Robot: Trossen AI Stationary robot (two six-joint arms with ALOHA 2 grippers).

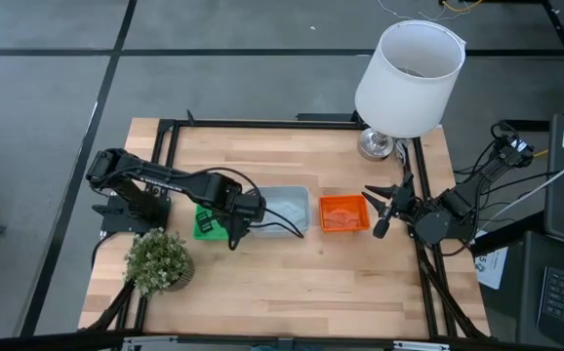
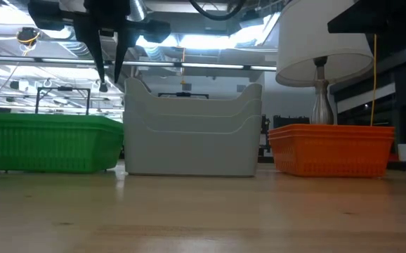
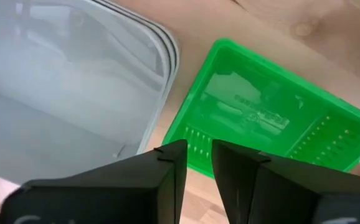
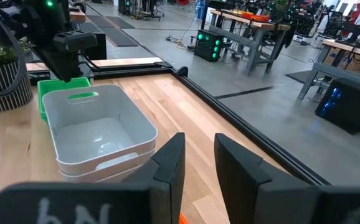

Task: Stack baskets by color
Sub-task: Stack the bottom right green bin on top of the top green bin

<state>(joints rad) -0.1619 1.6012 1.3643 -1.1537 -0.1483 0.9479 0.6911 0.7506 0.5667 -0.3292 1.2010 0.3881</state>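
Sitting in one row: green stack point(image 1: 207, 222), grey stack point(image 1: 284, 210), orange stack point(image 1: 344, 214); both arms' fingers spread, empty.

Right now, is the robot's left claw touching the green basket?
Apart. In the low view the left gripper hangs with its fingertips above the green basket's rim, with background showing between them.

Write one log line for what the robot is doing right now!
left gripper: open, above green baskets | right gripper: open, beside orange baskets | grey baskets: stacked
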